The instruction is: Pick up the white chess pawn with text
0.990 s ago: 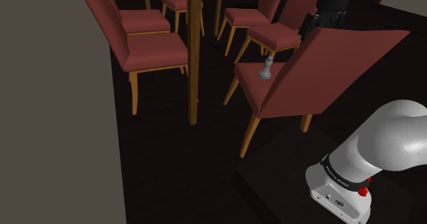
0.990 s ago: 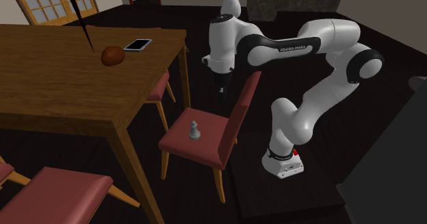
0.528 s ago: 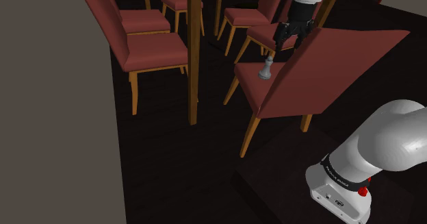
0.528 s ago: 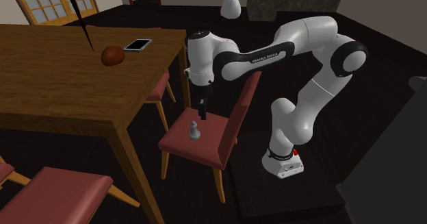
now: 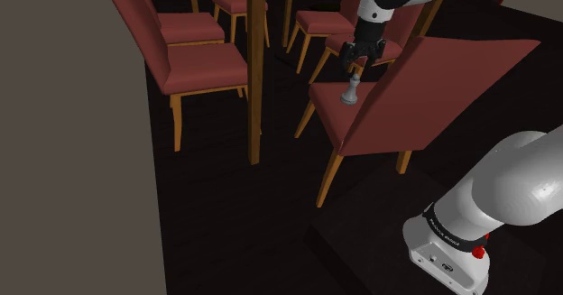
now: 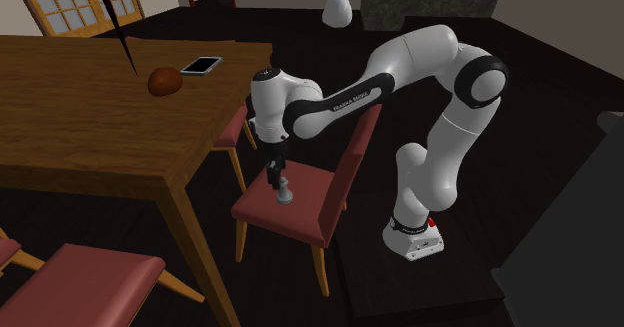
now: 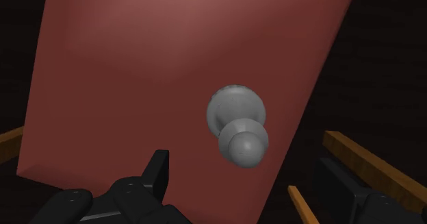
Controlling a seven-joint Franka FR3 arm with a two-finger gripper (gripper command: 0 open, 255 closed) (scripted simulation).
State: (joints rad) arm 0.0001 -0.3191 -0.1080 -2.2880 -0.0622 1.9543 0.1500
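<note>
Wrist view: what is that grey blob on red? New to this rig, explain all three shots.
It's a simulated scene. The machine is a white robot arm with a black two-finger gripper. The shoulder view looks down from beside its base; the second exterior view looks from the table's side; the wrist view sits on the hand, looking along the fingers. The blob is a pale grey chess pawn seen from above, upright on a red chair seat. The fingers stand open either side of it, not touching; nothing is held. The wooden table nearby carries a phone and a brown round object.
</note>
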